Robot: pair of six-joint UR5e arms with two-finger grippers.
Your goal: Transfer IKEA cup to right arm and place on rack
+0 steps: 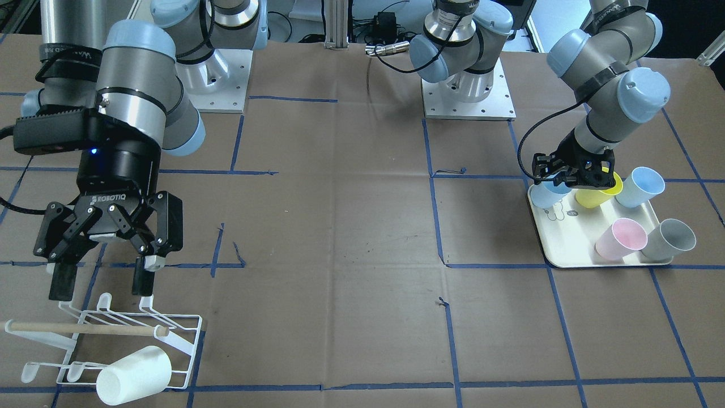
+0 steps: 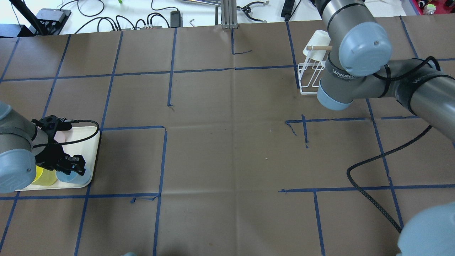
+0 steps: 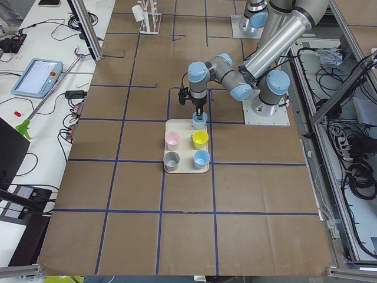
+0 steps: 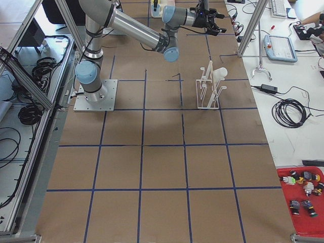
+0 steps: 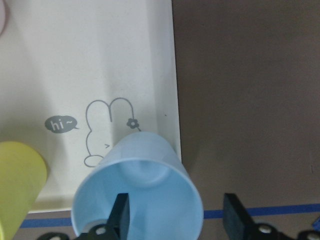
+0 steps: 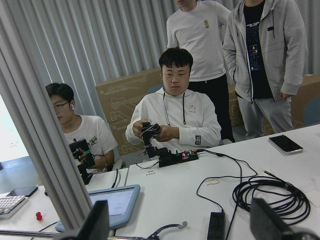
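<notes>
A light blue IKEA cup [image 5: 137, 187] stands mouth-up on the corner of the cream tray [image 5: 100, 65]. My left gripper [image 5: 177, 220] is open over it, one finger inside the cup and the other outside, straddling its wall. From the front, the left gripper [image 1: 575, 173] hides only the upper part of that cup [image 1: 545, 196]. My right gripper [image 1: 102, 283] is open and empty, pointing sideways high over the table, well away from the white wire rack [image 1: 170, 340]. A white cup [image 1: 133, 374] sits on the rack's prongs, below the wooden bar [image 1: 85, 327].
The tray [image 1: 566, 243] also carries a yellow cup [image 1: 597, 192], another light blue cup [image 1: 640, 187], a pink cup [image 1: 620, 238] and a grey cup [image 1: 671, 241]. Brown paper with blue tape lines covers the table. Several people are at a white desk beyond the rack.
</notes>
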